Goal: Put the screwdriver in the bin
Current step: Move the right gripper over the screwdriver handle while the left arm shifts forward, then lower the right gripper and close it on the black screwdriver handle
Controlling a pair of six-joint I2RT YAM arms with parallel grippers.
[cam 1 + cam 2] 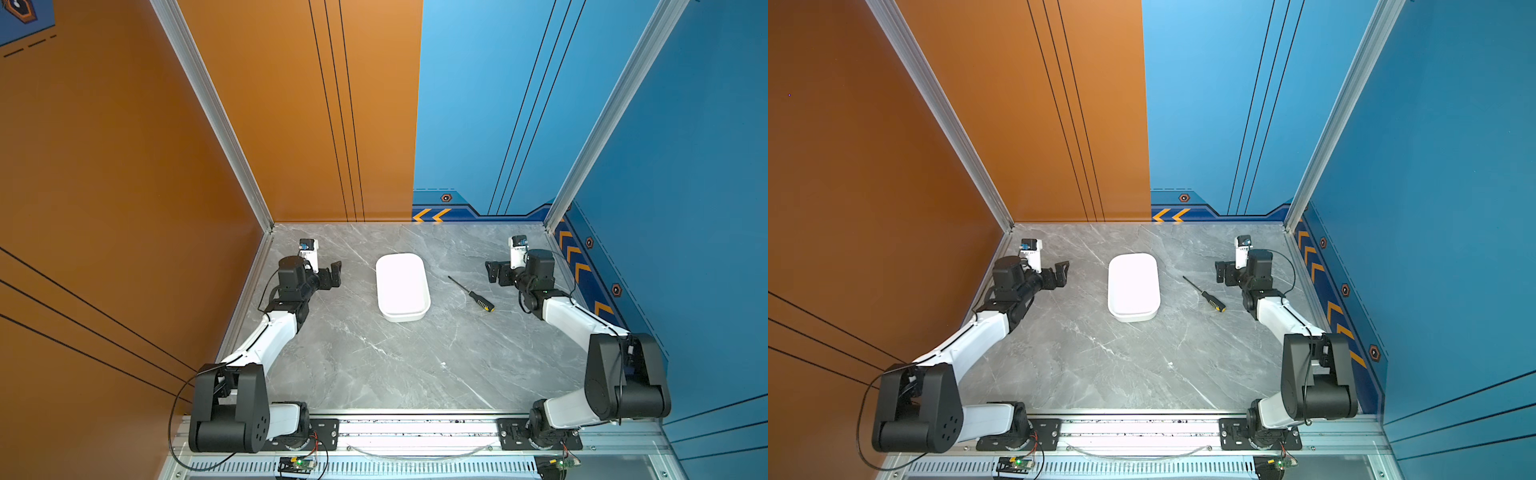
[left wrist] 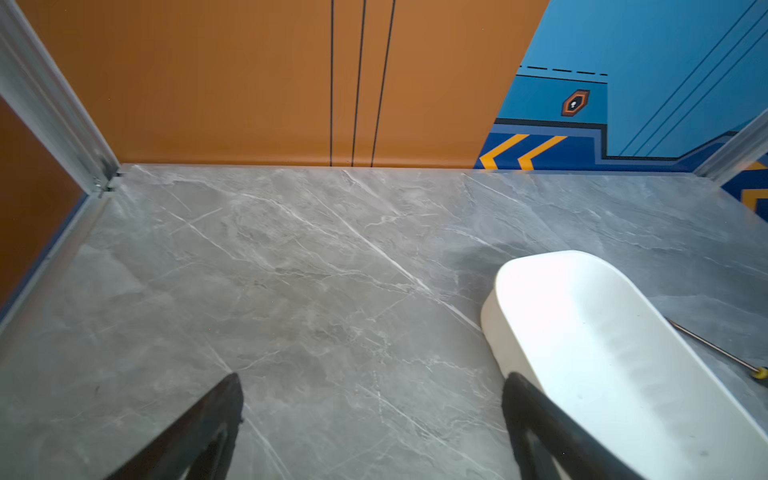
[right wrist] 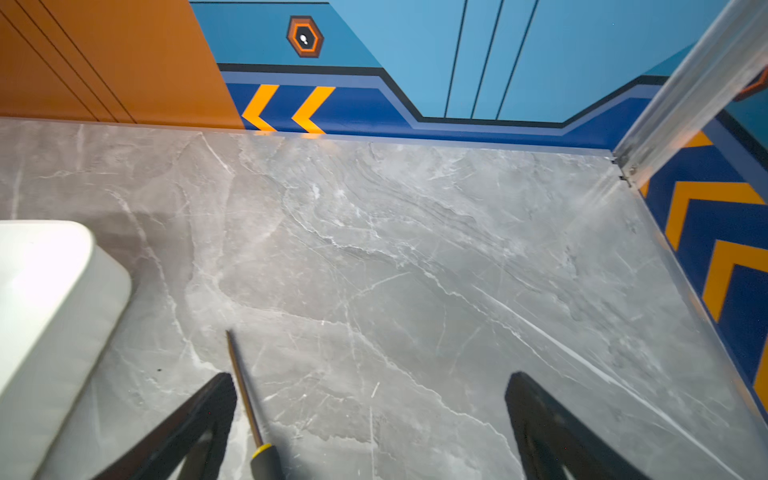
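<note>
My arms sit low at the table's [image 1: 374,365] sides, left gripper [image 1: 336,274] and right gripper [image 1: 492,272] both spread wide, clasping nothing. The bin [image 1: 401,316] stands between them, its glare-washed inside seemingly plain white. The screwdriver [image 1: 473,296] lies on the table between bin and right gripper.

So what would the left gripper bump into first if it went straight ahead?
Most likely the bare table: the left gripper is open, and its wrist view shows only grey tabletop between its fingers, then the orange wall. The bin sits off to one side. Depth is hard to judge.
</note>
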